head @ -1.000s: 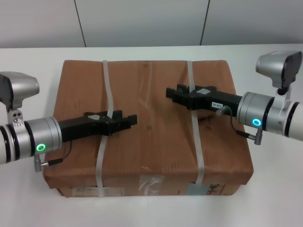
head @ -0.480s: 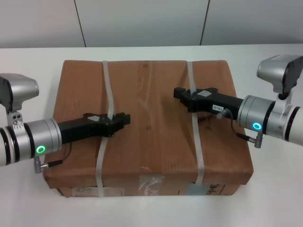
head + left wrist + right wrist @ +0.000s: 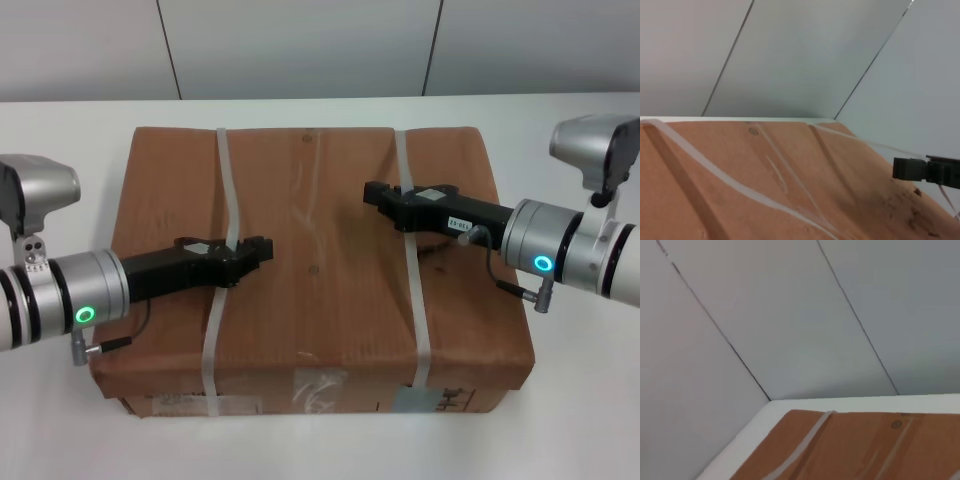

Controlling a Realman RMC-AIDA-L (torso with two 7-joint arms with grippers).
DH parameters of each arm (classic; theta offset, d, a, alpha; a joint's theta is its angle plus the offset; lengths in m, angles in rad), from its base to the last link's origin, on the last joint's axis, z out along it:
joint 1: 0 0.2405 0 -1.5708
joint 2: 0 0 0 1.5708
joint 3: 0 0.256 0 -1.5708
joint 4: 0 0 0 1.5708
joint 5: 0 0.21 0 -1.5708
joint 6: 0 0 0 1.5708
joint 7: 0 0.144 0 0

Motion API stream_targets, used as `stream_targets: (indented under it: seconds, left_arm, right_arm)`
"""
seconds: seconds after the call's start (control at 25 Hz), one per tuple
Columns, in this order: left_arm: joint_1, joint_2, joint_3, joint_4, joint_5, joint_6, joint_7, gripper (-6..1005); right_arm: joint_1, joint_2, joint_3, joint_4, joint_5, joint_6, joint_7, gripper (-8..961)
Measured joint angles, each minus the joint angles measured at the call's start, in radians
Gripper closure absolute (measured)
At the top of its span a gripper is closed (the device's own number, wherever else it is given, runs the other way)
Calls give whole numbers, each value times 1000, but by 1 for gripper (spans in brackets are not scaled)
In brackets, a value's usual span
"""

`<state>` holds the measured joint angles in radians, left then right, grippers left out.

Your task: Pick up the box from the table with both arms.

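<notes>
Box flat on table, two white straps across its top. Left gripper over left strap, right gripper over right strap, tips pointing inward. Jaws closed on both straps.

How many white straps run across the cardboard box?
2: the left strap passes between the left pincer's fingers; the right strap between the right pincer's fingers.
</notes>
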<state>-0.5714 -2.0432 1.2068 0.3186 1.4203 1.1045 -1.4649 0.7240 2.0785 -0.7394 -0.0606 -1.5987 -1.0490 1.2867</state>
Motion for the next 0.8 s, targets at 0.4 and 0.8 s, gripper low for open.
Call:
stream_targets:
  seconds: [0.4,0.8]
  left_arm:
    - [7,0,-2,2,-18,10,12,873]
    - [12,1,-4,2,-40,39,15,872]
  right_arm:
    - [-16,0,0,-7,2,-4,45,912]
    - [-24,0,2,-9,5,-23,88,913]
